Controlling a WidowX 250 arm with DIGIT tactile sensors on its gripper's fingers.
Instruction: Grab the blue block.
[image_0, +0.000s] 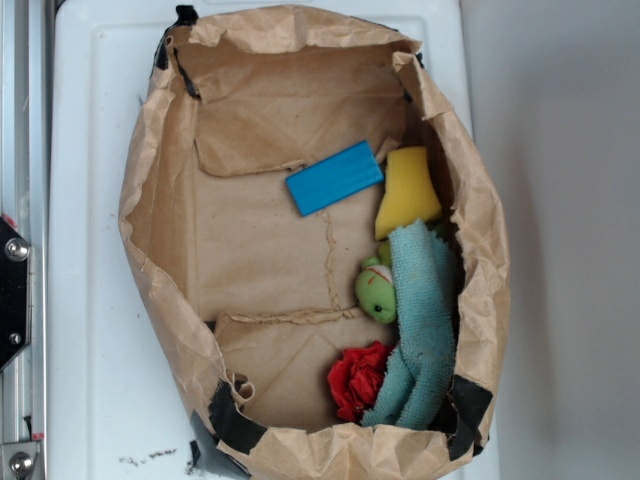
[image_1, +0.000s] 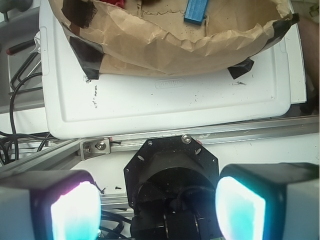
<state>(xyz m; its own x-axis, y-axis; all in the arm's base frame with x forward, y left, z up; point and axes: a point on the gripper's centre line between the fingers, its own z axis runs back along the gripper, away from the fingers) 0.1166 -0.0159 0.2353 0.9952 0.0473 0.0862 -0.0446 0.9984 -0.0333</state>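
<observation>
The blue block (image_0: 335, 178) is a flat bright blue slab lying at an angle on the floor of the brown paper bag (image_0: 160, 230), next to the yellow sponge (image_0: 408, 190). In the wrist view the blue block (image_1: 196, 11) shows at the top edge, inside the bag. My gripper (image_1: 157, 207) is open and empty, its two glowing pads (image_1: 75, 212) wide apart. It hangs over the robot base, well outside the bag and far from the block. The gripper does not show in the exterior view.
Inside the bag lie a teal-green cloth (image_0: 425, 320), a green toy (image_0: 376, 290) and a red crumpled item (image_0: 358, 378). The bag stands on a white board (image_1: 165, 100), held by black tape (image_1: 87, 57). An aluminium rail (image_1: 150, 142) and cables (image_1: 20, 85) lie near the base.
</observation>
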